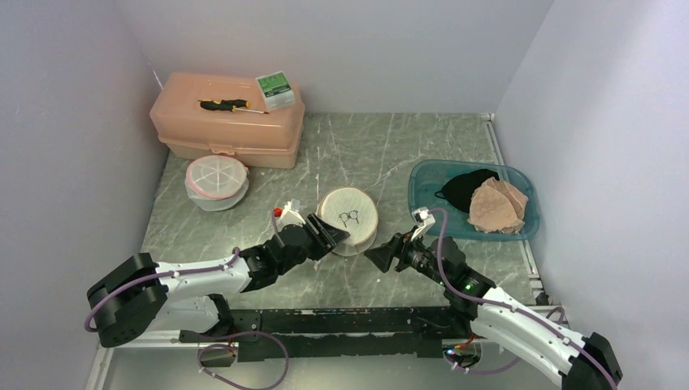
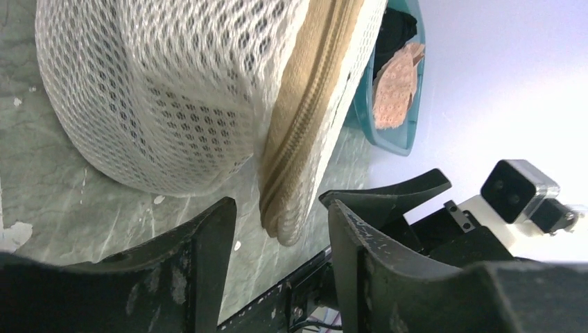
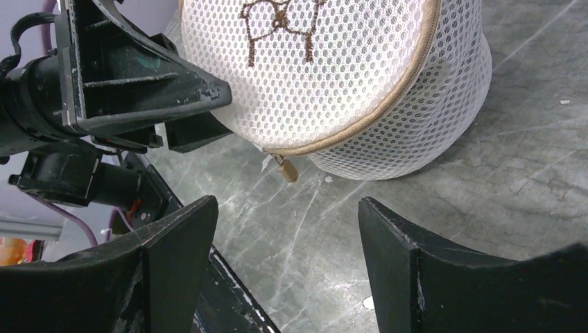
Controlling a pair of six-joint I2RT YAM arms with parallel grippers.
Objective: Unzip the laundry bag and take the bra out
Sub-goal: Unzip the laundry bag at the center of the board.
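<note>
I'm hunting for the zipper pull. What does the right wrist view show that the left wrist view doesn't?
Only right wrist: the zipper pull dangling below the lid's rim, and the brown embroidery on top. Only left wrist: the teal tub holding a beige garment. Both: the mesh laundry bag, its tan zipper band and the marble table.

Left arm (image 1: 199, 279) and right arm (image 1: 520, 321) show white shells, black joints, mauve cables (image 1: 439, 244); black pincer fingers (image 3: 173, 270) seem scuffed.
</note>
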